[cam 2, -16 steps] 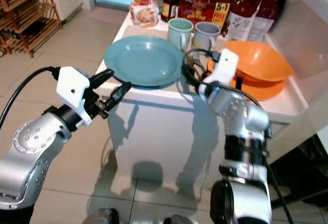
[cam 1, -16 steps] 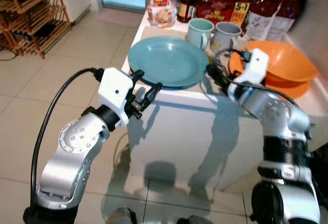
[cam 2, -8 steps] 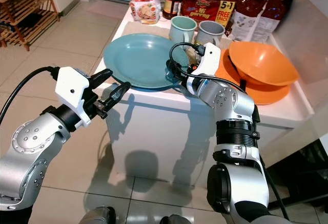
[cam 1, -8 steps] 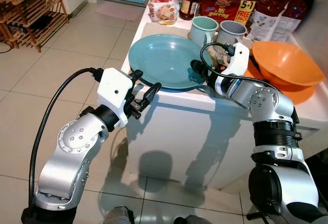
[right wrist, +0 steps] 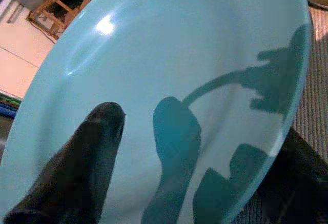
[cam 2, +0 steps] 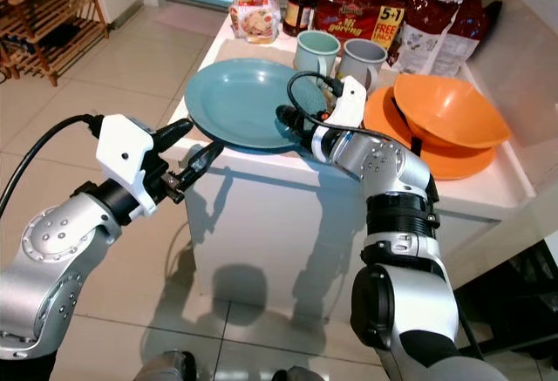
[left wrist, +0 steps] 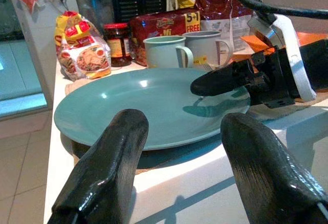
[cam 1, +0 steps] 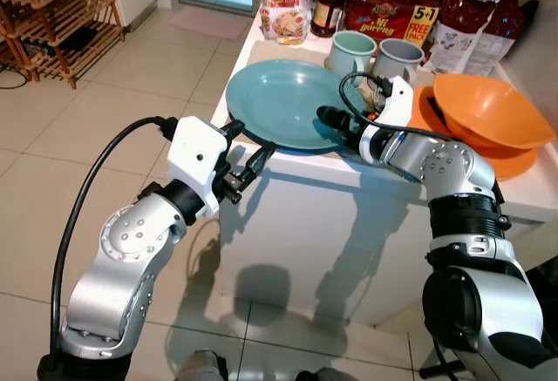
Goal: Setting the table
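1. Teal plate lies on the white desk, at its near corner.
2. Right hand straddles the plate's rim, one finger over the plate and the other below the edge, not yet clamped.
3. Left hand hovers just short of the plate's near edge, fingers spread apart.
4. Two mugs stand beyond the right hand, orange bowls beside it.

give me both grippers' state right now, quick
Left gripper: open, holding nothing, just short of the near edge of the teal plate.
Right gripper: open, one finger over the plate's right rim and one under it, not yet closed.
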### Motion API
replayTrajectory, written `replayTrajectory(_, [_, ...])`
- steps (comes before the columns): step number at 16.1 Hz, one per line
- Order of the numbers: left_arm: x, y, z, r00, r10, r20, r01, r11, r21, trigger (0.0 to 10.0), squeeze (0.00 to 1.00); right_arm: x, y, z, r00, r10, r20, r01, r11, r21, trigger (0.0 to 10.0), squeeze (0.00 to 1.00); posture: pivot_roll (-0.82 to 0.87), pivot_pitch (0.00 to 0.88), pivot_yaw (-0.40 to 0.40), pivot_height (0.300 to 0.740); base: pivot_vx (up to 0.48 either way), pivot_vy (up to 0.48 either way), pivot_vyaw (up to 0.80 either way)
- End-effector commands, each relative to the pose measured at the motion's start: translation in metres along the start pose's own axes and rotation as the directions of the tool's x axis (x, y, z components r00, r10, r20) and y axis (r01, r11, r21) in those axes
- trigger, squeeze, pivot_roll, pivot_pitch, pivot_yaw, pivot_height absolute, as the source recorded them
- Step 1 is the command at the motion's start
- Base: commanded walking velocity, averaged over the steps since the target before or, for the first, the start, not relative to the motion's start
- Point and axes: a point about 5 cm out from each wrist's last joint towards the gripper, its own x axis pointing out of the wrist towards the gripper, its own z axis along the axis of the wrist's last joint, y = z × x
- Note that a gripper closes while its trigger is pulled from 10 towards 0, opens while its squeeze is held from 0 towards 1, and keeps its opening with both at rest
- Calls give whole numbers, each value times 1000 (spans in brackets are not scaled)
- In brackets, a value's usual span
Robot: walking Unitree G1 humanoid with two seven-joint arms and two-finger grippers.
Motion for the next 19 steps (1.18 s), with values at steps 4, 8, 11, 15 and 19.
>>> replayTrajectory(4, [0, -6, 1, 1000, -26, -2, 26, 1000, -9, 10000, 0, 3, -4, -1, 1000, 5, -25, -3, 998, 58, 0, 0, 90, 68, -136, 740, 0, 0, 0])
replayTrajectory(8, [0, -6, 1, 1000, -25, -2, 25, 1000, -9, 10000, 0, 5, -4, 0, 1000, 16, -19, -15, 997, 70, 0, 0, 90, 65, -133, 740, 0, 0, 0])
replayTrajectory(11, [1, -5, 1, 1000, -26, -1, 26, 1000, -9, 10000, 0, 6, -5, 0, 1000, 14, -17, -13, 997, 71, 0, 0, 90, 63, -133, 740, 0, 0, 0])
replayTrajectory(15, [2, -5, 1, 1000, -27, -7, 27, 1000, -2, 10000, 0, 7, -4, 0, 1000, 20, -20, -18, 998, 58, 0, 0, 93, 62, -134, 740, 0, 0, 0])
replayTrajectory(19, [2, -5, 1, 1000, -29, -8, 29, 1000, 0, 10000, 0, 8, -2, 2, 999, 39, -2, -39, 996, 75, 0, 0, 94, 61, -131, 740, 0, 0, 0])
